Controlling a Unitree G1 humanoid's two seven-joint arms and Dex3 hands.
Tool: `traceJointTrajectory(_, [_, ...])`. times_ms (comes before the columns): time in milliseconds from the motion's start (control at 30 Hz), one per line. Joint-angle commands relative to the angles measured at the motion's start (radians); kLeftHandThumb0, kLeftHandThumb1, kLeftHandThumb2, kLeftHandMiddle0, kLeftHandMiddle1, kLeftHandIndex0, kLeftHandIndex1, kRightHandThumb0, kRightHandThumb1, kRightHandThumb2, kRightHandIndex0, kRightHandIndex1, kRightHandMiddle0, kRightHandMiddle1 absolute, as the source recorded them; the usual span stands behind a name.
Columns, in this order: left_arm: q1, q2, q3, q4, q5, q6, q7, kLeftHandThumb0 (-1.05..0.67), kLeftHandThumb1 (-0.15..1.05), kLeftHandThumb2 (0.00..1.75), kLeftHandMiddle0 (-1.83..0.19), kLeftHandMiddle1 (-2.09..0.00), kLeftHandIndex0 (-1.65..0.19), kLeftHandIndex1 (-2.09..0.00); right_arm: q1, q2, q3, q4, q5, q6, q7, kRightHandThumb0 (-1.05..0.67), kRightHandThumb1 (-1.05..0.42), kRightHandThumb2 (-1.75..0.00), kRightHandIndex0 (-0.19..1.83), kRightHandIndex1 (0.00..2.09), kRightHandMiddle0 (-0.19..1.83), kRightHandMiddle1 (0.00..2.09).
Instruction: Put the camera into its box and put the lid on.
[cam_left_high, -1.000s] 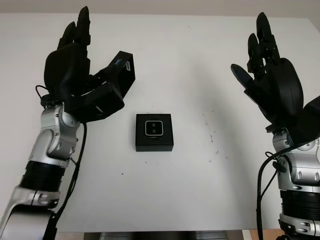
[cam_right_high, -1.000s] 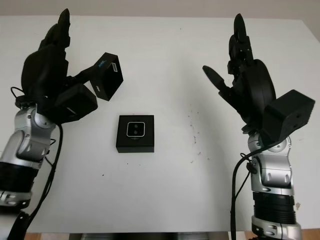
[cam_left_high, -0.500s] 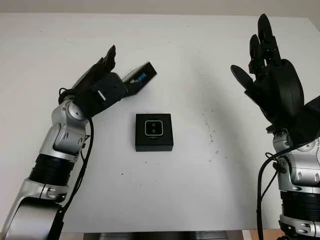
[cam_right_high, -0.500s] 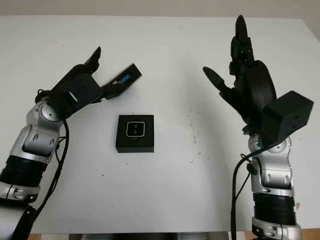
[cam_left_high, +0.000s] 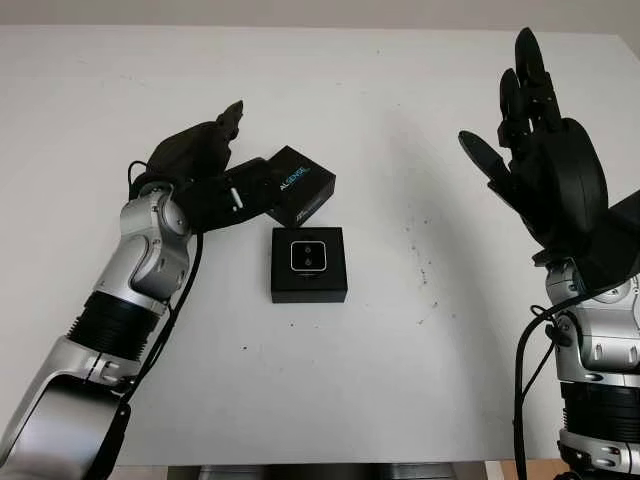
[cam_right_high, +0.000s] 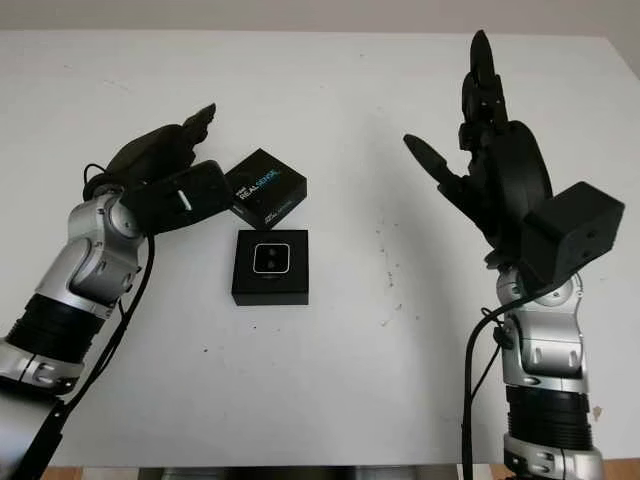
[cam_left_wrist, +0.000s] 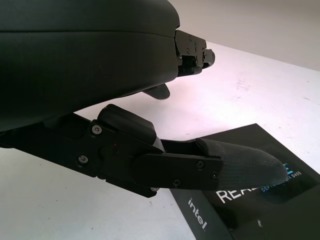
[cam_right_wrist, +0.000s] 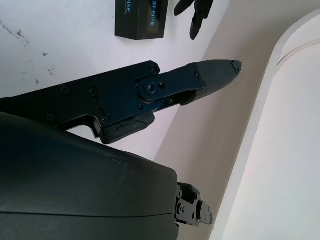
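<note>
Black and square, the box (cam_left_high: 309, 264) sits mid-table with the camera (cam_left_high: 309, 257) already seated face-up, so the lid step is in hand. Its lid (cam_left_high: 298, 184), printed side up, lies just at 11 o'clock of the box, the open left hand (cam_left_high: 200, 175) with a finger over its edge. Next it needs lifting and squaring over the box, while the right hand (cam_left_high: 545, 170) hangs open at 3 o'clock.

Black lid (cam_left_high: 298, 186) with white lettering, white table (cam_left_high: 350, 380)
</note>
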Motion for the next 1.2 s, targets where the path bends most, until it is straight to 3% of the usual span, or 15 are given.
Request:
traceJointTrajectory(0, [-0.032,0.012,0.012,-0.007,-0.024,-0.019,-0.021,-0.96,1.05,0.48,-0.07,-0.52,0.08,-0.04,0.008,-0.005,-0.002,-0.023,0.001,0.002,-0.002,-0.73,-1.05,-0.11,-0.19,0.0,-0.18,0.04])
traceJointTrajectory(133, [-0.058,0.011,0.027,-0.032,-0.085,-0.032,-0.084,-1.0,1.05,0.49,-0.01,-0.15,0.18,-0.04,0.0,-0.004,-0.001,-0.01,0.007,-0.004,0.006,-0.72,-1.05,-0.1,-0.19,0.0,-0.19,0.03])
traceJointTrajectory(367, [-0.112,0.008,-0.013,-0.06,-0.102,-0.004,-0.201,-1.05,1.05,0.53,-0.05,-0.08,0.19,0.0,-0.005,-0.001,0.004,-0.013,0.008,0.001,0.007,-0.7,-1.05,-0.1,-0.19,0.0,-0.19,0.03])
traceJointTrajectory(633, [-0.112,-0.014,-0.114,-0.14,0.04,0.039,-0.189,-1.05,1.05,0.53,0.03,-0.04,0.19,0.0,-0.005,0.011,0.014,-0.015,0.012,0.009,0.001,-0.68,-1.05,-0.1,-0.19,0.0,-0.19,0.0])
traceJointTrajectory(833, [-0.13,-0.026,-0.245,-0.139,0.273,0.094,-0.246,-1.05,1.05,0.59,0.18,0.0,0.19,0.0,0.003,0.016,0.016,-0.021,0.014,0.012,-0.005,-0.69,-1.05,-0.09,-0.19,0.0,-0.19,0.0])
traceJointTrajectory(1167, [-0.122,-0.109,-0.289,-0.141,0.43,0.208,-0.326,-1.05,1.05,0.52,0.19,0.0,0.19,0.0,0.009,0.023,0.022,-0.03,0.006,0.028,-0.022,-0.69,-1.05,-0.07,-0.19,0.0,-0.19,0.01])
